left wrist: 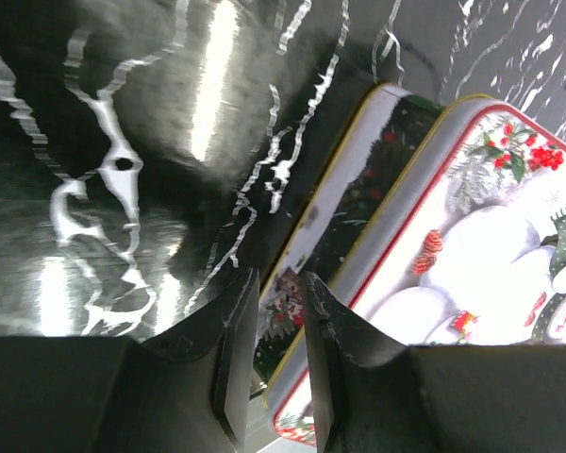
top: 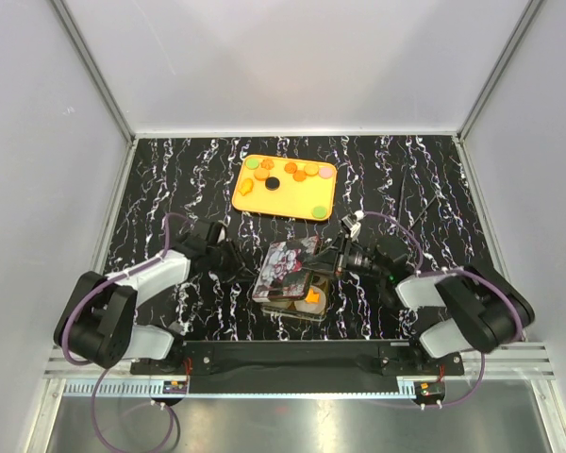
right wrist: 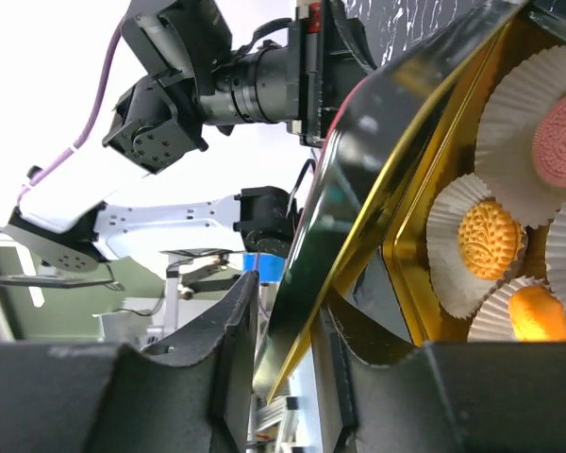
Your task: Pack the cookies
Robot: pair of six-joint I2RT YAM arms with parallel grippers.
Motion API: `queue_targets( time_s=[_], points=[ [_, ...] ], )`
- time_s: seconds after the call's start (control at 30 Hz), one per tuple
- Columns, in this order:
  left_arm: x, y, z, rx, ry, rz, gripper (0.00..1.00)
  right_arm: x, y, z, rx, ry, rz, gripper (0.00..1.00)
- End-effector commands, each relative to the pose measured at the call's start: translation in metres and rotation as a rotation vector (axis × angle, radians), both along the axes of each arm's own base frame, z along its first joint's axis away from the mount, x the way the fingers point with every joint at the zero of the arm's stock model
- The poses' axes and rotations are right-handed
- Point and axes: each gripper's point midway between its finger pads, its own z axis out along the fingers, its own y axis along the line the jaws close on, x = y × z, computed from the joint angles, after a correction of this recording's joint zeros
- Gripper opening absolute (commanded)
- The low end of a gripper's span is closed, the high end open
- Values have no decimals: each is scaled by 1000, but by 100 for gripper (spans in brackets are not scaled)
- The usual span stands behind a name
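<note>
Evidently left gripper (left wrist: 280,288) is at the tin (left wrist: 382,179) wall; right gripper (right wrist: 285,307) straddles the lid (right wrist: 382,132) rim, grip unclear.

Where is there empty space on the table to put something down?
Bare table lies left of the yellow tray, out to the table's edge, and the same on its right. The strip behind the tray is narrow. The front middle is crowded: the tin sits there with the left gripper and right gripper at its two sides.
</note>
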Motion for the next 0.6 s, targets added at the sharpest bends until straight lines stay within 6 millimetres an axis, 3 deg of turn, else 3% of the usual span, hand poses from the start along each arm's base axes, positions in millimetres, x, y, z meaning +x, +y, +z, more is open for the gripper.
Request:
queue_targets(
  time_s=[0.0,0.33,0.57],
  points=[
    [16,-17,16,-38,-54,-12,30,2,-5,-1,-62,-49,-20,35],
    [15,-34,16,-43,-54,-47,30,-5,-21,-20,-106,12,-49,35],
    [16,-38,18,-37,-55,-60,30,-10,-38,-25,-219,29,-91,48]
  ],
)
